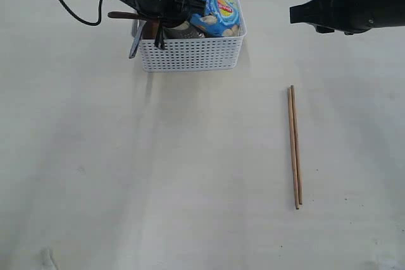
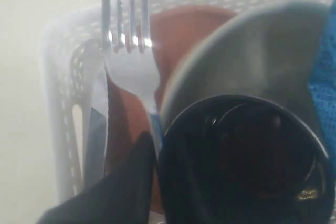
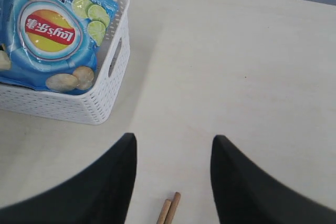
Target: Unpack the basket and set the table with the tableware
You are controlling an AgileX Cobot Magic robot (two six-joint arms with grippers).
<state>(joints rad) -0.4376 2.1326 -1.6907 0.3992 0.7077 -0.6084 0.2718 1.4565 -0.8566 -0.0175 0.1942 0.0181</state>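
The wooden chopsticks (image 1: 294, 147) are laid side by side on the table (image 1: 158, 175), well apart from the white basket (image 1: 190, 55). The left gripper (image 1: 155, 30) is sunk into the basket's left end, where a steel fork (image 2: 128, 72) stands beside a dark cup (image 2: 241, 150), presumably to be lifted out. Only one blurred finger (image 2: 113, 192) is shown, so its grip cannot be told. The right gripper (image 3: 173, 182) is held open and empty, clear of the work. The rest is hidden by a blue snack bag (image 1: 215, 4).
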